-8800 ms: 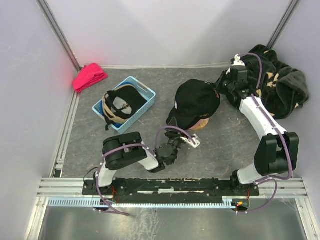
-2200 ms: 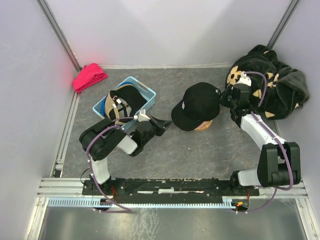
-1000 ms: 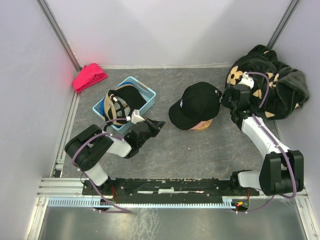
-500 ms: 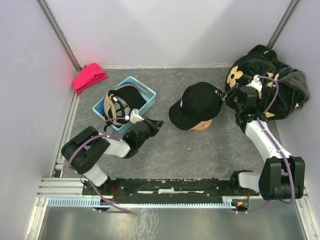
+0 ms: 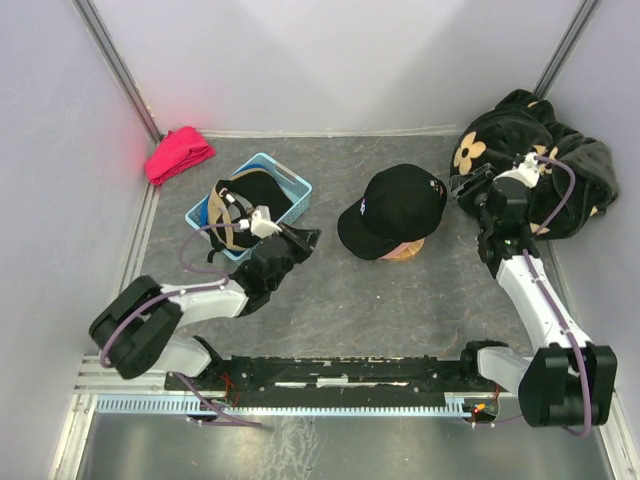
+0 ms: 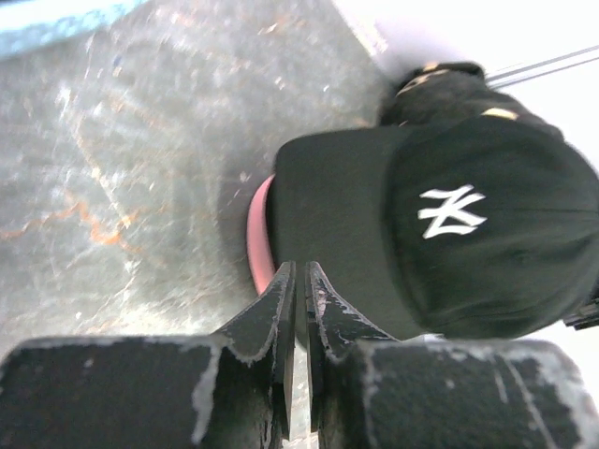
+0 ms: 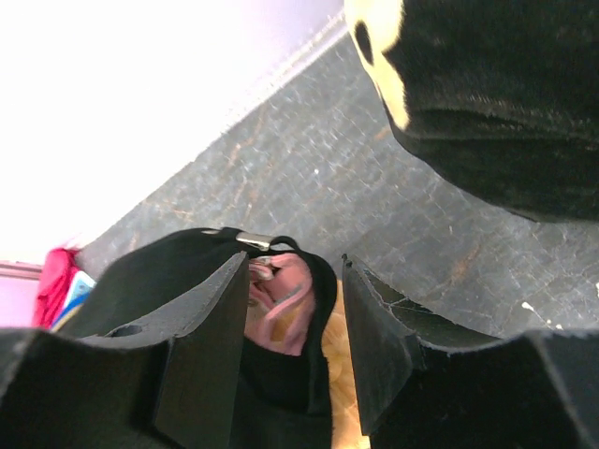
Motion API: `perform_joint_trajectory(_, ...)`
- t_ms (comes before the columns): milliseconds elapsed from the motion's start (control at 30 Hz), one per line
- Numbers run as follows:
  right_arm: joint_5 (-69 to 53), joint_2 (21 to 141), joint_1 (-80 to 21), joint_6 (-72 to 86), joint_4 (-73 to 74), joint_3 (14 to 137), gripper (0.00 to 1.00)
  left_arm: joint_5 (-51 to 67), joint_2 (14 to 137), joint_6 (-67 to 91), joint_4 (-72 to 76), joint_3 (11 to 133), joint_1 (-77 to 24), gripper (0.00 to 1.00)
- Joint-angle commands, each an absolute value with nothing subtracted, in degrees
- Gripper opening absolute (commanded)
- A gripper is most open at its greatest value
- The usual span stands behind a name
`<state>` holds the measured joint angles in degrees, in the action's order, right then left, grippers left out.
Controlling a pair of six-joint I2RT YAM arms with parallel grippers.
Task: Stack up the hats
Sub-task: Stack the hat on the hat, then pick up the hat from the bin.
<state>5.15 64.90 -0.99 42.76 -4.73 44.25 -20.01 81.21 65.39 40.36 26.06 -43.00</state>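
In the blue basket [image 5: 291,174] at back left, a tan cap [image 5: 214,215] and a black cap [image 5: 264,192] tumbled together, a strap and the tan edge hanging over its front-left wall. On the table [image 5: 400,300] to the right of it, outside any container, the black cap with white lettering [image 5: 398,202] on top of a pink hat [image 6: 255,236] and a tan hat [image 5: 405,252]. Left gripper [image 5: 310,237] pressed together on nothing between basket and stack, pointing at the lettered brim; right gripper [image 5: 470,188] spread and empty just behind that cap, beside the black plush fabric [image 5: 550,165].
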Motion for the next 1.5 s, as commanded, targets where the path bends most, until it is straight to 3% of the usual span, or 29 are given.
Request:
perform_joint_trajectory(0, 7.1, 60.1, -0.8, 41.9, -5.2, 47.2, 0.53, -26.5, 73.1, 55.9, 32.6, 31.2, -43.3, 0.15)
perform_joint_trajectory(233, 3.5, 59.2, -1.6, 37.5, -0.7, 53.2, 0.53, -40.6, 66.2, 47.5, 13.1, 40.9, -43.1, 0.19)
perform_joint_trajectory(333, 3.7, 60.4, -4.5, 34.0, 1.4, 57.5, 0.53, -46.3, 66.4, 45.1, 5.1, 46.1, -42.0, 0.25)
perform_joint_trajectory(533, 4.1, 66.9, -13.3, 26.1, 8.6, 68.5, 0.53, -45.8, 73.0, 43.6, -10.7, 56.3, -35.2, 0.35)
perform_joint_trajectory(967, 6.8, 82.8, -33.0, 17.6, 12.5, 81.2, 0.52, -42.5, 76.8, 43.9, -22.2, 62.7, -25.7, 0.44)
perform_joint_trajectory(1467, 10.0, 89.6, -41.5, 16.1, 10.6, 83.9, 0.52, -41.2, 79.9, 43.7, -24.0, 61.1, -23.9, 0.47)
